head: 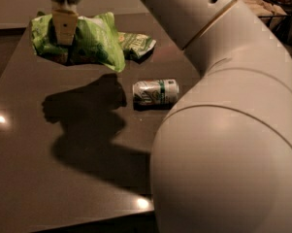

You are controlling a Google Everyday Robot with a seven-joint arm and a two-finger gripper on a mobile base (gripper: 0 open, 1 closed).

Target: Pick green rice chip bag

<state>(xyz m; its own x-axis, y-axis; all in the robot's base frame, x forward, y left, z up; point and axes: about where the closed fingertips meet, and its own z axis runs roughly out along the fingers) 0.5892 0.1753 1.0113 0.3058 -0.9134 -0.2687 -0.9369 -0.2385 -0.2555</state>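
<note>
The green rice chip bag (89, 42) is bright lime green, puffy and crinkly, at the upper left of the camera view. It hangs in the air above the dark table (48, 178) and casts a large shadow below. My gripper (64, 28) comes down from the top edge and is shut on the bag's upper part, one pale finger (64, 24) lying across its front. The arm's big white shell fills the right side.
A smaller, flatter, darker green bag (138, 43) lies on the table just behind and right of the held bag. A green and white can (155, 91) lies on its side mid-table. A dark patterned box (264, 6) stands at the far right.
</note>
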